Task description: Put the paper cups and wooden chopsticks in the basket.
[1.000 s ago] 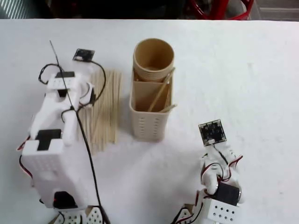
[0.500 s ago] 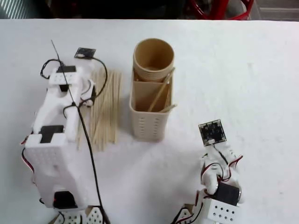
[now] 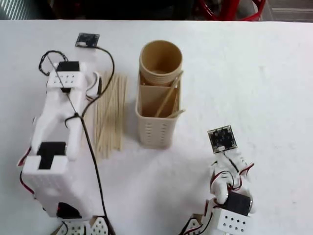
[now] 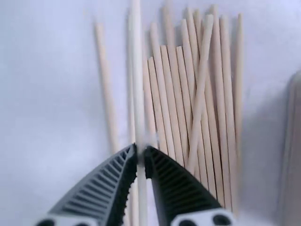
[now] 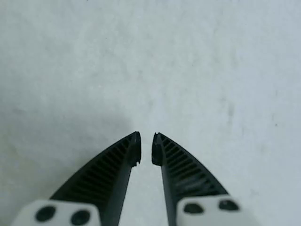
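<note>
Several wooden chopsticks lie in a loose pile on the white table, left of the beige basket. Stacked paper cups stand in the basket's far compartment. A few chopsticks lean in its near one. My left gripper is shut on one pale chopstick at the edge of the pile; that stick runs out past the fingertips. The left arm stretches along the pile's left side. My right gripper hovers over bare table, fingertips almost touching with nothing between them.
The right arm sits folded at the front right, a small camera board above it. Black cables trail along the left arm. Bare table lies right of the basket and beyond it.
The left arm's wrist has shifted toward the far edge of the table along the chopstick pile. The right arm has stayed still.
</note>
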Motion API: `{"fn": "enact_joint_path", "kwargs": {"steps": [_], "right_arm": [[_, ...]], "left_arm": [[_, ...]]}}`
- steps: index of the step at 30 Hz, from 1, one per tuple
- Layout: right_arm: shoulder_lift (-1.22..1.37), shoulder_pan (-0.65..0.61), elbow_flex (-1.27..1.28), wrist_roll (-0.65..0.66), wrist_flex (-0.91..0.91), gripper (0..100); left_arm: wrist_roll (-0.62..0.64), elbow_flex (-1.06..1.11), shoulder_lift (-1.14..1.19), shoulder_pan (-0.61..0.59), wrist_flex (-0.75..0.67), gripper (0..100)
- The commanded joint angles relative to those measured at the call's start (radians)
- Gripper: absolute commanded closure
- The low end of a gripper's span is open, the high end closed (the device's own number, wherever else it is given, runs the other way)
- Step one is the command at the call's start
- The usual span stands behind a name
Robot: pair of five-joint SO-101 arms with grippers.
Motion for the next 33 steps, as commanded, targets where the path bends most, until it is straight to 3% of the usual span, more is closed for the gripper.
{"fn": "enact_joint_path", "kwargs": {"steps": [1,10,15,33], "right_arm": [[-0.005,0.004,0.009,0.005,0.004,94.2],[-0.005,0.004,0.009,0.005,0.004,94.2],[-0.005,0.004,0.009,0.005,0.004,94.2],[-0.005,0.004,0.009,0.005,0.004,94.2]], "left_arm": [[0.021,0.002,-0.076,0.012,0.000,97],[-0.021,0.018,0.070,0.012,-0.107,97],[-0.034,0.023,0.127,-0.008,-0.107,91],[-0.035,0.018,0.180,-0.016,-0.107,91]]}}
